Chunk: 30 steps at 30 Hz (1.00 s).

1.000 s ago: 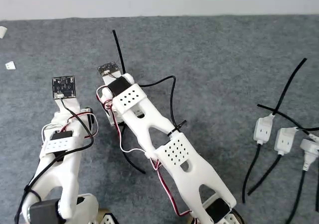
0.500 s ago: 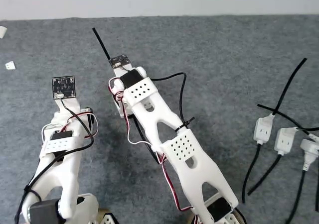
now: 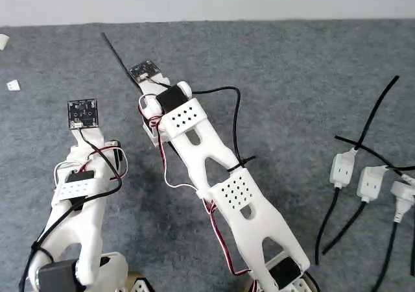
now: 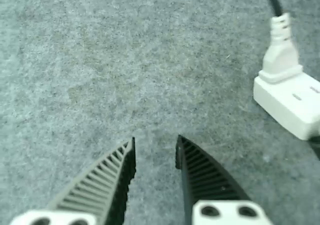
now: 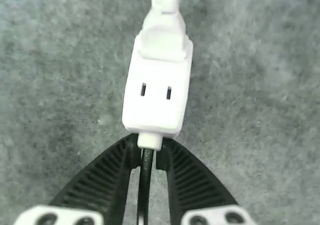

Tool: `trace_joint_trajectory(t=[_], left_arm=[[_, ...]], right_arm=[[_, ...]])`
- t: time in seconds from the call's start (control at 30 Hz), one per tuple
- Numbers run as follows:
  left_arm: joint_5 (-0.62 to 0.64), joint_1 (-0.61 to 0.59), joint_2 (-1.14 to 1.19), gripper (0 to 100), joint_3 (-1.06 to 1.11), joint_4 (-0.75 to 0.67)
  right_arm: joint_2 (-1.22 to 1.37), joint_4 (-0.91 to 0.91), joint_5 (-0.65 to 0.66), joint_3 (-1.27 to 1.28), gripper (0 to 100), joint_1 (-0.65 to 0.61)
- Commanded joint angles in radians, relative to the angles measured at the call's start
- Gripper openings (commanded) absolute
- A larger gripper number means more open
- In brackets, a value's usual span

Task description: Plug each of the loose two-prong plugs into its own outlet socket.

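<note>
right tool [image 5: 146,146] tight on socket cord [image 5: 145,177]

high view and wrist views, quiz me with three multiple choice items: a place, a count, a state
1. In the high view, the three white sockets lie: A at the right B at the left C between the arms
2. Slots on the face of the held socket at the right gripper: A one B two C four
3. The left gripper is: A open, empty B shut on a cord C shut on a plug
A, they sit by the right edge; B, two dark slots show; A, a clear gap, nothing in it.
</note>
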Motion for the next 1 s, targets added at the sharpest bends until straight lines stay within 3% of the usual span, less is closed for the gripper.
trace_joint_trajectory(t=[0.0,0.17,0.5,0.7,0.97], left_arm=[[0.003,-0.006,-0.029,13,-0.010,-0.012],[0.003,-0.006,-0.029,13,-0.012,-0.014],[0.003,-0.006,-0.021,13,-0.005,-0.061],[0.003,-0.006,-0.020,13,-0.005,-0.061],[0.003,-0.006,-0.020,13,-0.005,-0.060]], right_arm=[[-0.087,0.048,0.041,-0.060,0.9,0.007],[-0.203,0.051,0.072,-0.011,0.9,0.015],[-0.693,0.044,0.129,0.451,0.9,0.019],[-0.697,-0.047,0.155,0.671,2.0,0.021],[-0.522,-0.360,0.152,0.773,27.0,0.012]])
